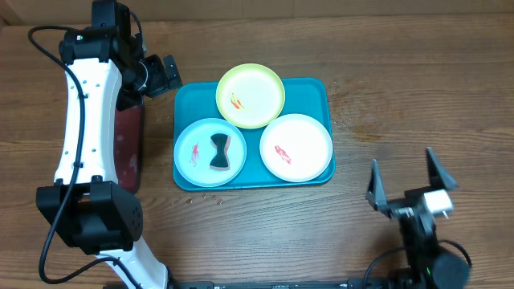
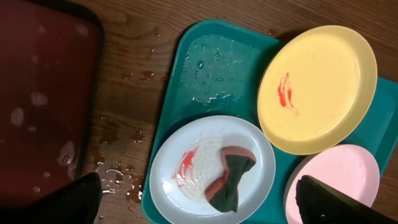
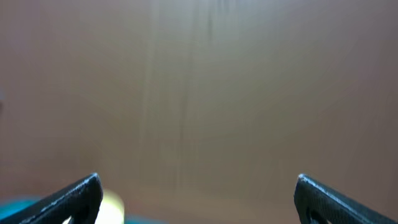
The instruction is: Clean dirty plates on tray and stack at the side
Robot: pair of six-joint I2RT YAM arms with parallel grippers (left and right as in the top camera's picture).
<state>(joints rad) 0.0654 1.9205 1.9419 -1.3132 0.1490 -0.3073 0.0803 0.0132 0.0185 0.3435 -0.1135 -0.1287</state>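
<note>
Left end effector (image 1: 163, 76), open and empty, hangs just off the tray's (image 1: 193, 100) far left corner, nearer the plates (image 1: 250, 96) than the open right end effector (image 1: 402, 160). Left wrist: blue plate (image 2: 171, 190) with sponge (image 2: 230, 177) lies between its fingers (image 2: 81, 202). Right wrist: blurred worktop (image 3: 199, 93).

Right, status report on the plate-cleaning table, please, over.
Open, empty: left hand, right hand. On tray: yellow-green plate, light blue plate, white plate, all smeared red. Light blue plate carries sponge. None stacked.
</note>
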